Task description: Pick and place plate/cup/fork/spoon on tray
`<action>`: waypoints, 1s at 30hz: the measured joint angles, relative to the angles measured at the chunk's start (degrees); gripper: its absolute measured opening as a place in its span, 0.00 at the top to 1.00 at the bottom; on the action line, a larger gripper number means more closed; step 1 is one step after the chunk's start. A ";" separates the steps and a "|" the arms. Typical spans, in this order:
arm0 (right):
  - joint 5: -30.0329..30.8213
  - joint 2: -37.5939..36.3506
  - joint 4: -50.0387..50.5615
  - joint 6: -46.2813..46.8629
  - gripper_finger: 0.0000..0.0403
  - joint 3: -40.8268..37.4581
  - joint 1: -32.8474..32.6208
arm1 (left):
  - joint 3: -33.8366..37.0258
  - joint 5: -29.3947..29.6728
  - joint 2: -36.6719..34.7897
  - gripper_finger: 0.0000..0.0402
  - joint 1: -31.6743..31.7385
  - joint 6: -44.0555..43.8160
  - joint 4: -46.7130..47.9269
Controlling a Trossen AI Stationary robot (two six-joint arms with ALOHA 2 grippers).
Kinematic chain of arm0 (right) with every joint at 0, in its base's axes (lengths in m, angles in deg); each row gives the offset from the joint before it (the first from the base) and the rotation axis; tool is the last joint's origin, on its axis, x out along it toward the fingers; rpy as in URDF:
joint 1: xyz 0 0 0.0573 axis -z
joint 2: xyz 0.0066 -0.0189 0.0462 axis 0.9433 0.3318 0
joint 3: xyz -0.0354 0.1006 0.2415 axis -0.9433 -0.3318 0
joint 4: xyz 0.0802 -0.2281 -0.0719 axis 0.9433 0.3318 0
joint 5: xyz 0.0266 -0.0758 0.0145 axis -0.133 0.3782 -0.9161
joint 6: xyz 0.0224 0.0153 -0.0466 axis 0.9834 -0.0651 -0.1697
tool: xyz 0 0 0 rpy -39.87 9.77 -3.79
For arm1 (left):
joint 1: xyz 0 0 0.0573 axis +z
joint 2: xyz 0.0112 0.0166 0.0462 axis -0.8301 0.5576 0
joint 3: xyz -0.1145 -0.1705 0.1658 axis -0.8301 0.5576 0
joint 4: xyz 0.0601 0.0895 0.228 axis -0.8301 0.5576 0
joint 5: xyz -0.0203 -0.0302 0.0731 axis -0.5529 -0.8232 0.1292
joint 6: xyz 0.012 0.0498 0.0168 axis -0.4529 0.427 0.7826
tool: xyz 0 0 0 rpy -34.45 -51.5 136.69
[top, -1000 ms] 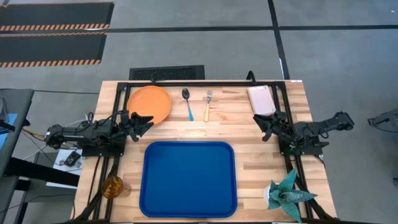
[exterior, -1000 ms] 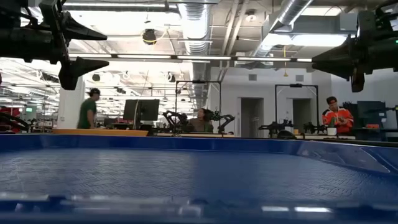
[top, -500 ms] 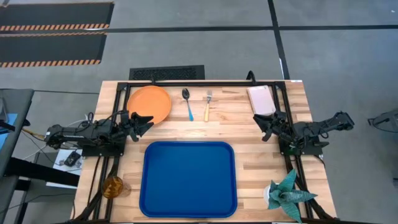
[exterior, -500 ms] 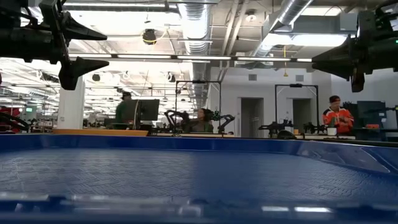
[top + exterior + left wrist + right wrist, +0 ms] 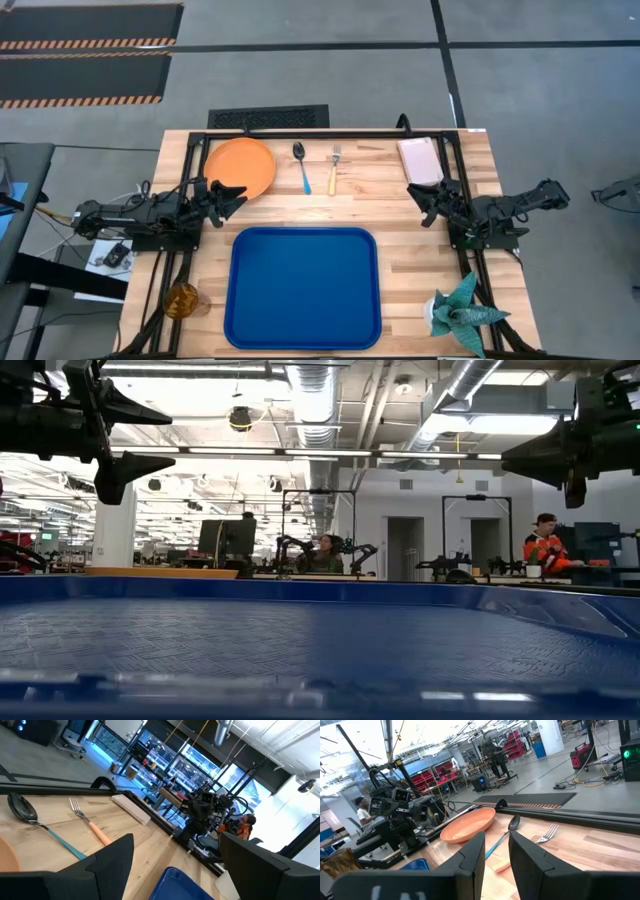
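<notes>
My left pincer (image 5: 232,193) is open near the plate (image 5: 241,167); my right pincer (image 5: 422,197) is open too. The flat plate could slip when grabbed

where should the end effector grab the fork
Grip the fork across its orange handle, coming straight down from above. It lies flat on the table, tines toward the far edge. The spoon lies alongside but apart, so open fingers should fit astride the narrow handle.
</notes>
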 joint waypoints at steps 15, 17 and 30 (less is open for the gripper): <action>2.10 0.00 -0.02 -4.30 0.72 0.01 0.93 | 0.00 0.36 -0.01 0.30 -0.02 -1.10 -0.02; 1.81 0.00 0.02 -4.39 0.72 0.00 1.28 | 0.01 1.23 0.01 0.30 -0.02 -3.45 -0.02; 1.36 0.00 -1.18 15.47 0.72 0.02 1.68 | 0.02 4.96 0.00 0.30 0.00 -12.69 -0.37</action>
